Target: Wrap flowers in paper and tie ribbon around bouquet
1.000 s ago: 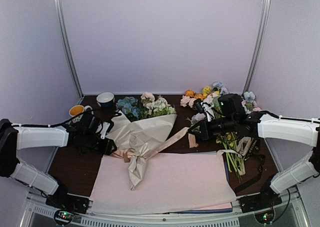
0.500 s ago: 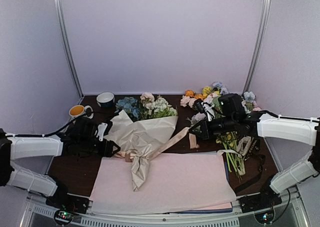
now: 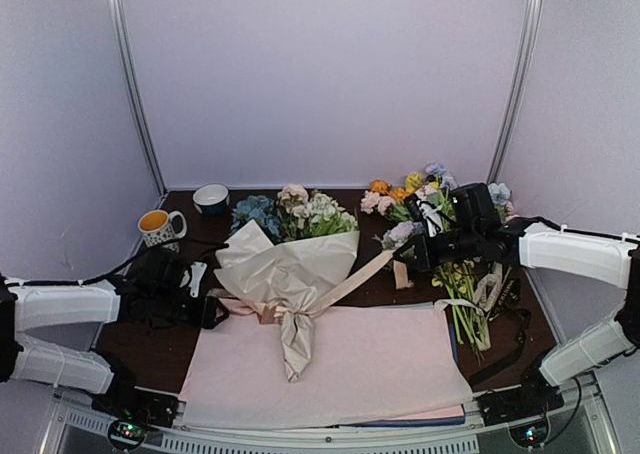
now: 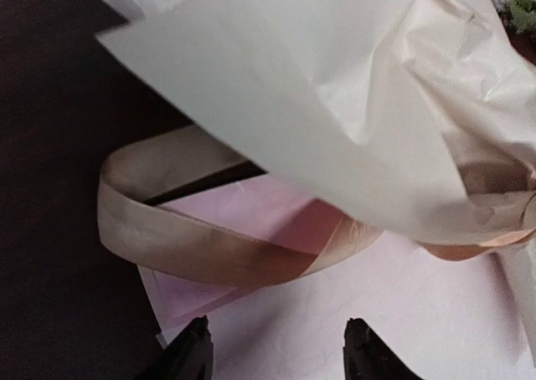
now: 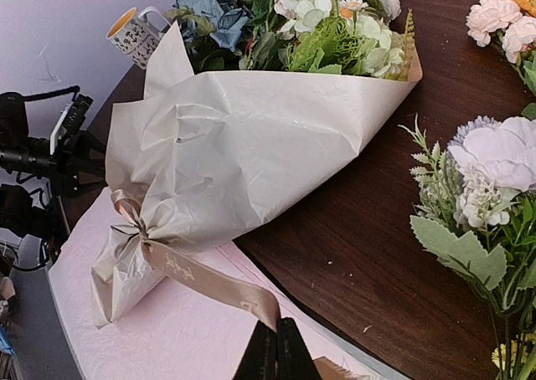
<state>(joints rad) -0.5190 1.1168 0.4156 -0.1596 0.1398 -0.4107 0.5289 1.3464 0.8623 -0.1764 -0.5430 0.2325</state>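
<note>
Beige paper [image 3: 300,259] is wrapped in a cone around the flowers [image 3: 300,212]. This bouquet [image 5: 251,146] lies on the dark table [image 3: 155,339], with its thin end on a pink sheet [image 3: 380,364]. A tan ribbon [image 3: 350,282] goes around the thin end. One tail runs straight to the right gripper [image 3: 403,262], which is pinched closed on it. A ribbon loop lies just in front of the left gripper [image 4: 276,338]. Its fingers [image 4: 194,351] are apart and hold nothing.

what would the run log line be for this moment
step: tie ribbon | bouquet: wrapped, ribbon round neck | right gripper: shut on ribbon tail | left gripper: open, facing ribbon loop
</note>
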